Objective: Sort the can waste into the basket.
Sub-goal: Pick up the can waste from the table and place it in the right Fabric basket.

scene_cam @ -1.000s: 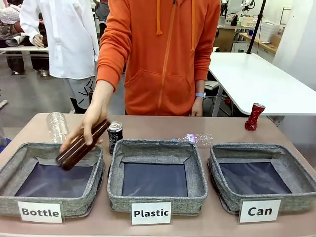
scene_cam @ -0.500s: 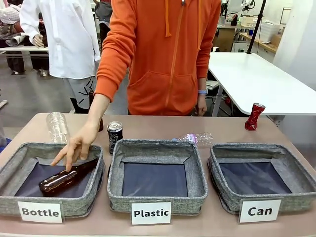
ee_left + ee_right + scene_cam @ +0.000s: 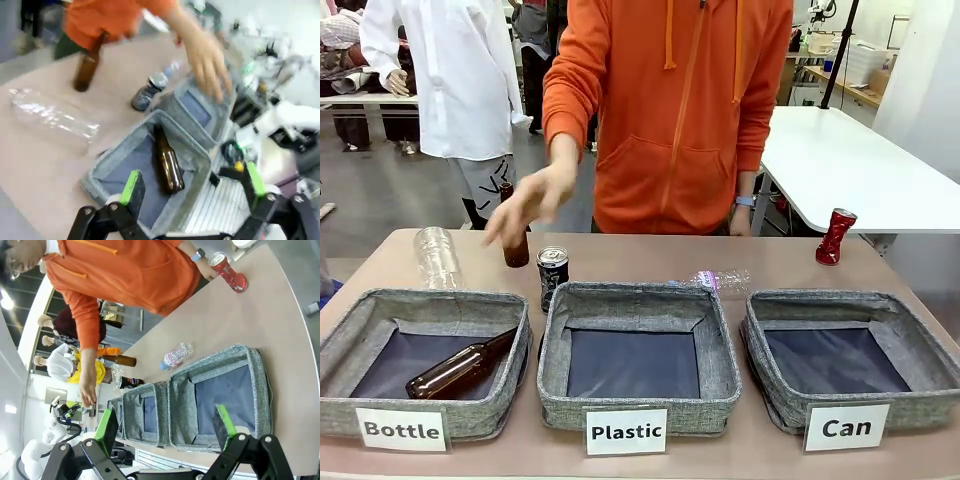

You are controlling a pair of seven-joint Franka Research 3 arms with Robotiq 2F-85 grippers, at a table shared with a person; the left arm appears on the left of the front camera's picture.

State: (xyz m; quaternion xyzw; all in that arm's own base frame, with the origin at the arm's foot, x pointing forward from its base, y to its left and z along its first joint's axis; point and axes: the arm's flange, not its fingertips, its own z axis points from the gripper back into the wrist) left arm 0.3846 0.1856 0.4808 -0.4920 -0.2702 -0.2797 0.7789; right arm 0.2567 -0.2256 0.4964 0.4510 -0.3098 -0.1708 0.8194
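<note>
Black can [image 3: 552, 275] upright, just behind the Plastic basket's [image 3: 630, 294] far-left corner. Red crushed can [image 3: 835, 237] stands far right on the table, beyond the Can basket [image 3: 840, 299]. Left gripper [image 3: 192, 181] and right gripper [image 3: 166, 424]: jaws spread wide, empty. Person's hand [image 3: 525, 205] hovers over a standing brown bottle [image 3: 515, 248].

Three grey baskets [image 3: 420, 300] [image 3: 635, 292] [image 3: 840, 297] on the desk [image 3: 620, 255], two brown glass bottles [image 3: 460, 368] [image 3: 516, 253], two clear plastic bottles [image 3: 436, 256] [image 3: 715, 281], two cans: one black [image 3: 552, 272], one red [image 3: 835, 237].
</note>
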